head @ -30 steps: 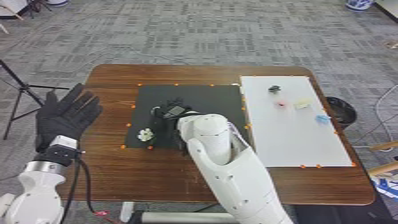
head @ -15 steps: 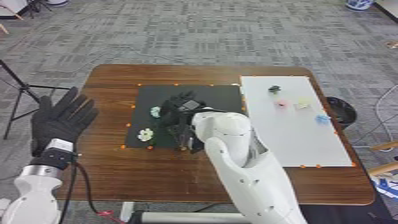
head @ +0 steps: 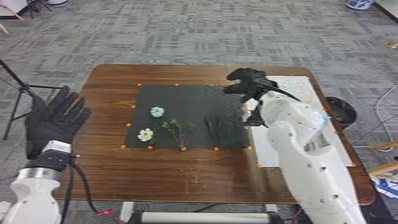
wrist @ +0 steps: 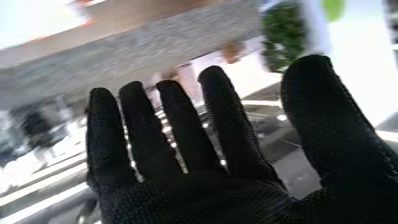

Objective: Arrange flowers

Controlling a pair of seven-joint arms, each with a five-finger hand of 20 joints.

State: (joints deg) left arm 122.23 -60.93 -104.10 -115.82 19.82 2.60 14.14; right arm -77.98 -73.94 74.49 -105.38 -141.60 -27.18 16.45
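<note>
In the head view the right hand [head: 249,83] is over the seam between the black mat [head: 191,102] and the white board [head: 274,159]. In the right wrist view the right hand [wrist: 191,192] has straight fingers and holds nothing. On the mat lie a pale blue flower [head: 157,111], a white flower [head: 145,134], green leafy stems [head: 178,131] and thin dark stems [head: 213,129]. The right hand and arm cover much of the board. The left hand [head: 55,120] is left of the table, fingers straight. A green leafy thing [wrist: 284,37] appears in the right wrist view.
The brown table [head: 169,172] runs around the mat and board, with small orange markers along their edges. A dark bin [head: 342,111] stands beside the table's right edge. A black tripod [head: 19,95] stands at the left.
The right hand has moved from over the mat to the right and away from the robot, uncovering the blue flower and the stems. The left hand has shifted slightly left.
</note>
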